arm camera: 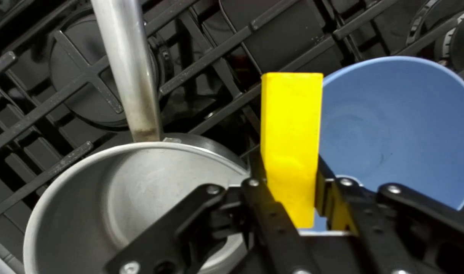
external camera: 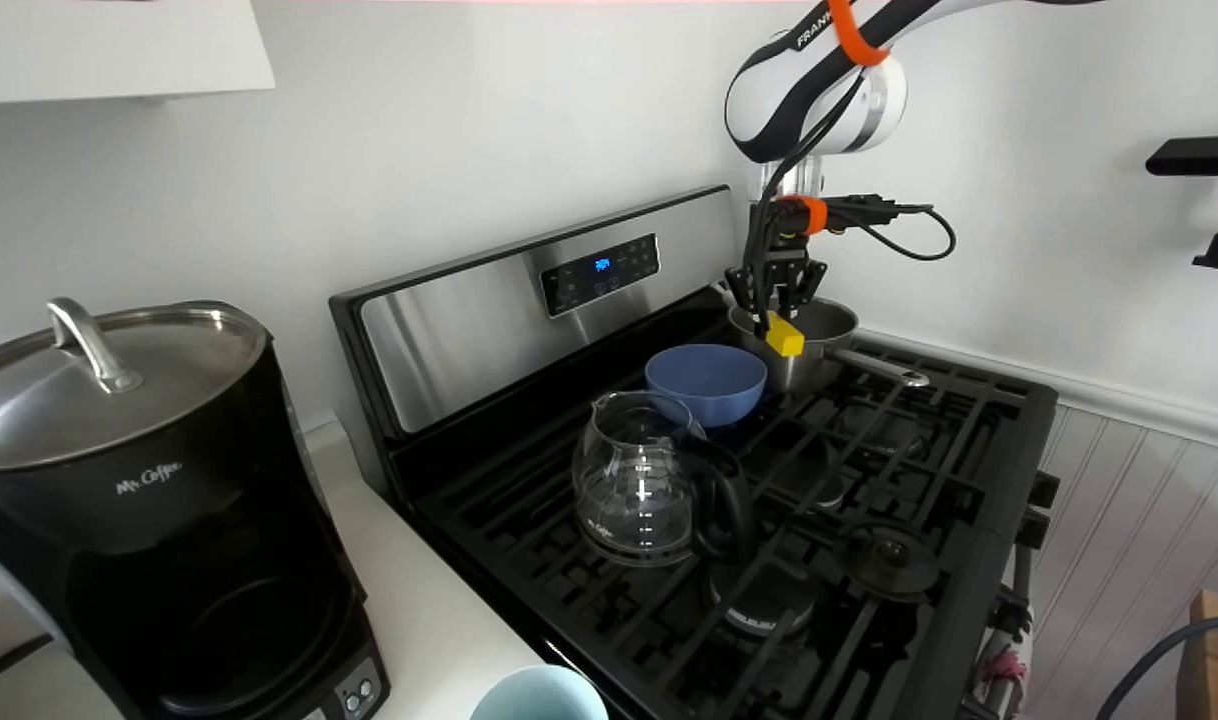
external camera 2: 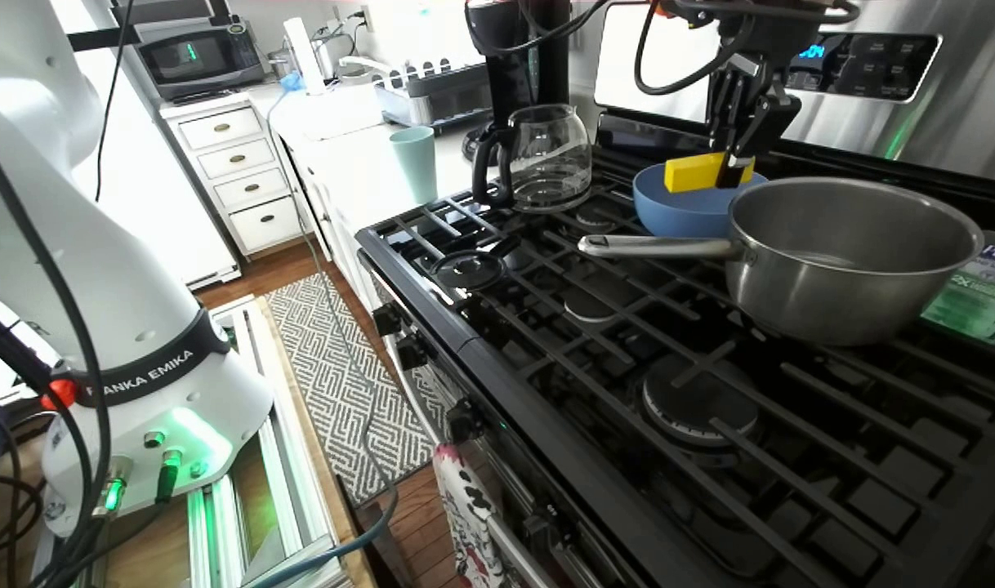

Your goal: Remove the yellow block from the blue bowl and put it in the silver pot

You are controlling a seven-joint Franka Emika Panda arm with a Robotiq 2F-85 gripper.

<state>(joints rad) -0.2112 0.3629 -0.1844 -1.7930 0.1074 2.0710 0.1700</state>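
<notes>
A bright yellow, oblong, flat-faced block (arm camera: 291, 121), material not determinable, lies right of centre in the wrist view, held aloft between a round, solid-blue, smooth-walled bowl (arm camera: 399, 114) at the right of that frame and a silver, round metal pot (arm camera: 152, 182) at lower left; it is not yet in the pot. The black, jointed, two-fingered gripper (arm camera: 291, 175) is closed about the block, one finger to each long side. In an exterior view, at upper right of the frame, the fingers (external camera 2: 734, 173) bear near one end, the greater part of the block jutting out to the left. Handling, as judged: light, stiff, and unlikely to break, on the evidence of flat faces and well-kept corners. The faces appear smooth, so some slip is conceivable; with the hold off-centre, the overhanging end could pivot if it met the pot's rim. The grip across the opposed long sides is considered adequate for the short carry. Should a fresh hold be required, take the same two faces nearer mid-length, under moderate pressure.
</notes>
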